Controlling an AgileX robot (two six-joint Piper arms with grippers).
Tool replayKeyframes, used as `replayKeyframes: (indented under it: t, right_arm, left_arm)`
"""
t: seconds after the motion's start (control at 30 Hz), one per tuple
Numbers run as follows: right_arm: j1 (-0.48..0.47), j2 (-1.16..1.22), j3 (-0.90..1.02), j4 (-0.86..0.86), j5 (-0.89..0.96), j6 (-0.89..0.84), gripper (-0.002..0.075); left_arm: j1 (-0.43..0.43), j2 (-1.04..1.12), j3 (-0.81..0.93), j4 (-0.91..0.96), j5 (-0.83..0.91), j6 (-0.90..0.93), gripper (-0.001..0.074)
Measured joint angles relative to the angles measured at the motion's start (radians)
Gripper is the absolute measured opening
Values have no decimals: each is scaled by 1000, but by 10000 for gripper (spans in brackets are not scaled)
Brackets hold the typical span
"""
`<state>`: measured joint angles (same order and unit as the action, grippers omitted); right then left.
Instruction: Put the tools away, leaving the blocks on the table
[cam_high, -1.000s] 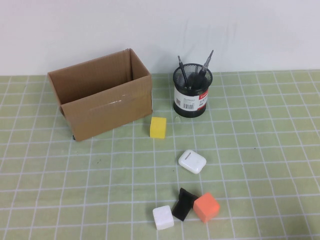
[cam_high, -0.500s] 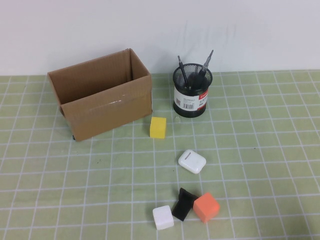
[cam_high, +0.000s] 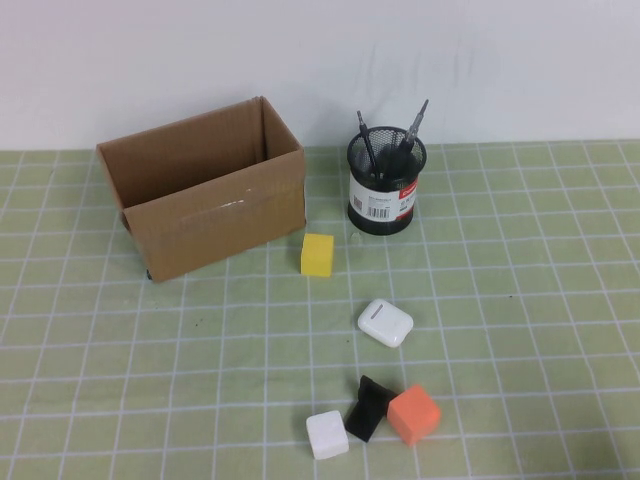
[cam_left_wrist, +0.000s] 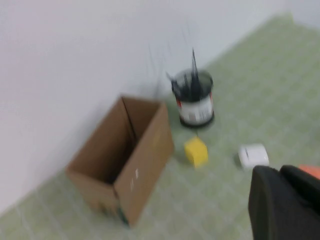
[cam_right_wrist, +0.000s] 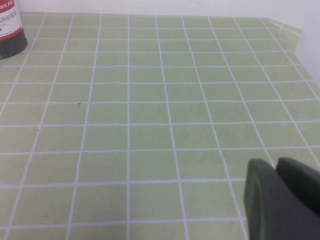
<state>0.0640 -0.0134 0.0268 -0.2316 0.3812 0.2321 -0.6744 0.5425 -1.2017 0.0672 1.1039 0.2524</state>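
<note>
Here the tools (cam_high: 388, 140) stand in the mesh cup (cam_high: 386, 195), far from both grippers' jaws, state unclear.

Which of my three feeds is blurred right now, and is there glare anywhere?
High view: sharp, evenly lit, only soft shadows by the cardboard box. Left wrist view: smeared all over, the mesh cup soft, left hand a dark blob. Right wrist view: table grid crisp, right hand out of focus. No glare.

An open cardboard box (cam_high: 205, 200) stands left of a black mesh holder (cam_high: 386, 193); a white case (cam_high: 385, 322) lies nearer.
</note>
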Motion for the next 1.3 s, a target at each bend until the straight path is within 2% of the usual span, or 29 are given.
replayKeyframes:
  t: [0.1, 0.2, 0.43, 0.57, 0.67, 0.87, 1.07, 1.3]
  right_arm:
    - [0, 0, 0, 0, 0, 0, -7]
    - [0, 0, 0, 0, 0, 0, -7]
    - [0, 0, 0, 0, 0, 0, -7]
    - [0, 0, 0, 0, 0, 0, -7]
    - [0, 0, 0, 0, 0, 0, -7]
    - [0, 0, 0, 0, 0, 0, -7]
    - [0, 0, 0, 0, 0, 0, -7]
    - [0, 0, 0, 0, 0, 0, -7]
  left_arm:
    - [5, -97, 177, 2, -217, -2, -3]
    - [53, -208, 393, -6, -417, -2, -3]
    - [261, -515, 860, -8, -843, -9, -3]
    - [373, -552, 1046, -12, -1031, -56, -3]
    - [428, -552, 1103, -16, -1044, -126, -3]
    - [441, -552, 1207, -16, -1031, -268, -3]
    - [441, -552, 1229, -4, -752, -417, -3]
    - [484, -555, 1229, 52, -751, -443, -3]
